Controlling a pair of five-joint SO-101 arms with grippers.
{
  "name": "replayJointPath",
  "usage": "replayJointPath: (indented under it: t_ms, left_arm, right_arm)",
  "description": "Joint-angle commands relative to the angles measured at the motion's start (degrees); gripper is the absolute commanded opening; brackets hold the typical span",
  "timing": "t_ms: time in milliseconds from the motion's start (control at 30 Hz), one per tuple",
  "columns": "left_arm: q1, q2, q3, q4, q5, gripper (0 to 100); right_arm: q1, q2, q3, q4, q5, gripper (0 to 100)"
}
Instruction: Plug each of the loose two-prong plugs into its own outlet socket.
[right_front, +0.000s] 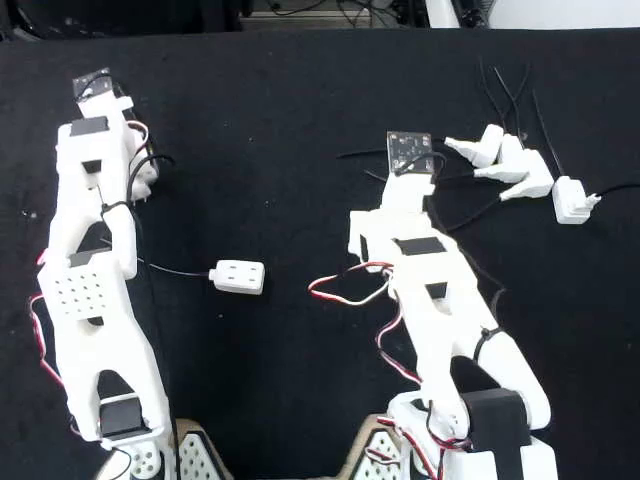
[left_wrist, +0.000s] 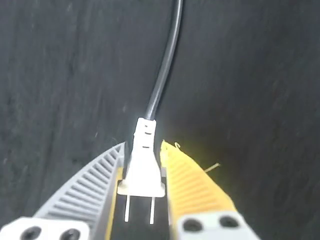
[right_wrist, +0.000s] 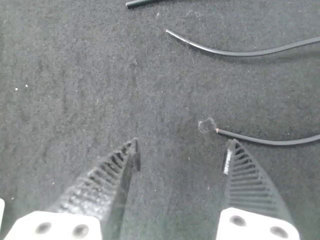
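Left gripper (left_wrist: 142, 144) clamps two-prong plug (left_wrist: 144, 170) — long axis along the jaws, prongs inward, cord (left_wrist: 162, 75) trailing out forward — right gripper (right_wrist: 183, 145) spread wide, empty.

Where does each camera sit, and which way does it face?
High view: fixed above, looking down over the black table; left arm and right arm show.
Left wrist view: on its arm, facing along the left end effector, shut on a plug.
Right wrist view: on its arm, facing down past the open right end effector at cords.
Shared: all three show the table.
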Motion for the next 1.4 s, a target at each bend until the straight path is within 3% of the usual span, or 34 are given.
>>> replayJointPath:
  t_ms: [0,333,433,733,933,1133,1367]
  left_arm:
    - [1.1,-0.7,-6.0,8.6,-0.1,3]
    - [7.1,-0.7,-23.9,33.7,0.0,3]
    - [8.4,-1.7,-25.2,34.3,0.1,3]
    - [13.6,-23.9,-0.7,33.8,3.6,3]
    - [21.0,-48.6,24.9,23.2,3.2,3]
    - [31.2,-66.1,47.5,6.2,-2.7,3]
    - [45.9,-67.7,57.0,0.7,-7.5,3]
  right_arm:
    - [-1.0,-2.2,-3.2,0.4,-0.6,26.6]
    - [-1.0,-2.2,-3.2,0.4,-0.6,26.6]
    - [-1.0,-2.2,-3.1,0.4,-0.6,26.6]
    - [-0.9,-2.2,-3.0,0.4,-0.6,26.6]
    - [0.1,-3.6,-4.4,2.1,0.1,26.6]
    - [9.1,-16.1,-16.7,26.9,7.0,26.6]
    - [22.3,-29.6,-16.0,45.2,22.4,26.6]
